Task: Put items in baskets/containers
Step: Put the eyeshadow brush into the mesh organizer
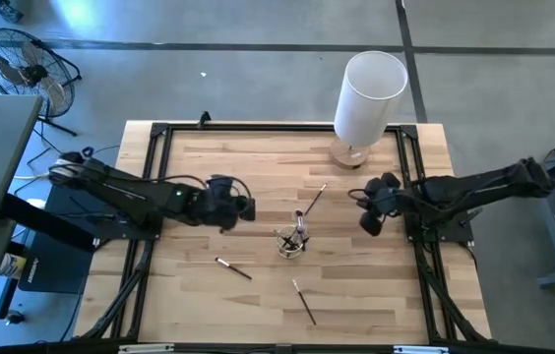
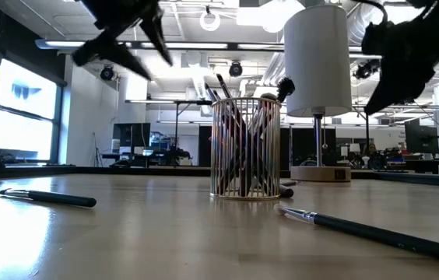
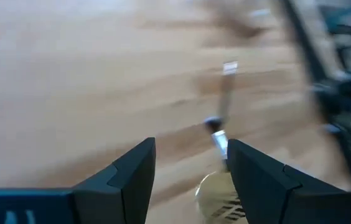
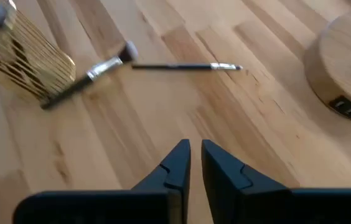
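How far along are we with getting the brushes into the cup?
Several brushes already stand in the wire cup. Nothing is in hand: the left hand is open and empty, and the right hand, its fingers nearly together, holds nothing. Four brushes still lie on the table: one, another, and two near the cup.

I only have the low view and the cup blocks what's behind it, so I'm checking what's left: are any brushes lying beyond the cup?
Observer: Yes, two: a thin dark brush and a fluffy-tipped brush lying right by the cup.
Operator: Is the right gripper carrying one?
Observer: No, the right gripper is nearly closed and empty.
Operator: And the left?
Observer: The left gripper is open and empty, pointed toward the cup.
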You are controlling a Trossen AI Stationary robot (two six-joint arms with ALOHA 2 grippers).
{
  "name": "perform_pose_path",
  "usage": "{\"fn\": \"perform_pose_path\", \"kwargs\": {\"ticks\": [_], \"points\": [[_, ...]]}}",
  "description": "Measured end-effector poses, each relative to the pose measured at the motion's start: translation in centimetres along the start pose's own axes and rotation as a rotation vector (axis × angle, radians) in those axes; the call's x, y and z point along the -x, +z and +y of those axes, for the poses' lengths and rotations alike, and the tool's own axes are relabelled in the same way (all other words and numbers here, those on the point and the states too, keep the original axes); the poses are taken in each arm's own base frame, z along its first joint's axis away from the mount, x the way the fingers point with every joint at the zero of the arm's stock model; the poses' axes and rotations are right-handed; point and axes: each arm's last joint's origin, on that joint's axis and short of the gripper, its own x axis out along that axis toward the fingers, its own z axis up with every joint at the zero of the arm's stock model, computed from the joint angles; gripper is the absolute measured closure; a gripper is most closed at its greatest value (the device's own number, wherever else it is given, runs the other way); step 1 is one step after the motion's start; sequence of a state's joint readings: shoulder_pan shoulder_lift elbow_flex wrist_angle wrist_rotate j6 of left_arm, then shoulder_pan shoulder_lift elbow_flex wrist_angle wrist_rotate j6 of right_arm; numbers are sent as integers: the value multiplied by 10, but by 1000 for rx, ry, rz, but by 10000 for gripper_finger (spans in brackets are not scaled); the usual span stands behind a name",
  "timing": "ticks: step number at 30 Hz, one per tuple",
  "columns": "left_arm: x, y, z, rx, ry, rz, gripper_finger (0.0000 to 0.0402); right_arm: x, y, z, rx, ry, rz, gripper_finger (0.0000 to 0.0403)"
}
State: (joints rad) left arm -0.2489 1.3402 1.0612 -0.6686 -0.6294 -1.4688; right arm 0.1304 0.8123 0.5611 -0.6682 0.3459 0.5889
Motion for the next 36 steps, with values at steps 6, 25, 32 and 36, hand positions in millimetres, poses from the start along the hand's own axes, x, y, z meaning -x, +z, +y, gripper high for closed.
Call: {"fn": "perform_pose_path", "kwargs": {"ticks": [6,25,32,36], "points": [[-5,-21,-1,287,290,202,204,-10,-9,-13,64,38,70,386],[-22,-104,5,497,478,253,204,-14,-7,-16,188,103,72,398],[-32,-114,2,601,495,272,204,-14,-7,-15,189,103,73,398],[-34,-121,10,652,645,306,204,-14,-7,-15,195,116,78,396]]}}
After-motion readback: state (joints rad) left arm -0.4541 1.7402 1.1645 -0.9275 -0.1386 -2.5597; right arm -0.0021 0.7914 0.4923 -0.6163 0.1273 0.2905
